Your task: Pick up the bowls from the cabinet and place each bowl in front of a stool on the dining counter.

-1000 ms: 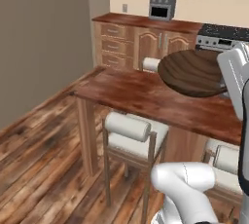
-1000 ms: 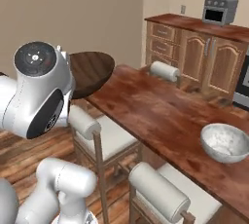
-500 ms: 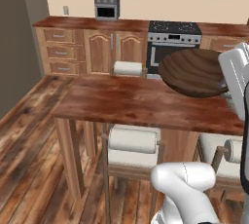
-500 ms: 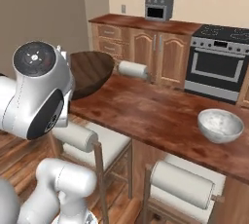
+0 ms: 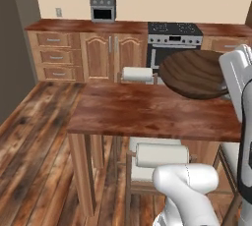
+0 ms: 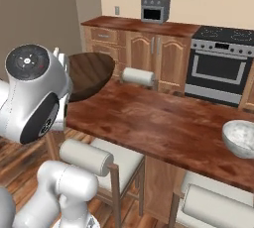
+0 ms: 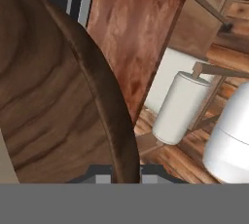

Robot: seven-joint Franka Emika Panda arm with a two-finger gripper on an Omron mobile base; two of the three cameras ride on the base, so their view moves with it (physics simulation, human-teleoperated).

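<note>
dark brown wooden bowl (image 5: 194,72) rides in the air above the dining counter (image 5: 147,112), carried at the end of the white arm — the gripper (image 7: 125,173) is nearly closed, its fingers pinched on the bowl's rim, as the hand view shows with the rim (image 7: 109,101) running up from between the fingertips. in the left base view the bowl hangs over the counter's right part, tilted so its open inside faces the camera; in the right base view the same bowl (image 6: 89,73) sits over the counter's left end, partly hidden behind the arm's round joint.

on the counter's right end, seen from the right base view, the pale speckled bowl (image 6: 239,138) rests upright on the glossy reddish-brown top (image 6: 163,123), near the edge closest to the camera and well apart from the wooden bowl.

stools with white cushions stand around the counter — one (image 5: 155,156) tucked under its near edge in the left base view, another's rolled white backrest (image 5: 138,74) showing just beyond its far edge. in the right base view two near stools (image 6: 99,160) (image 6: 218,207) stand below the counter's near edge, the right one just below the speckled bowl.

beyond the counter, against the wall, run arched-door wooden cupboards (image 5: 98,55), a steel oven range (image 5: 172,41) and a small grey toaster oven (image 5: 103,9) on the worktop.
</note>
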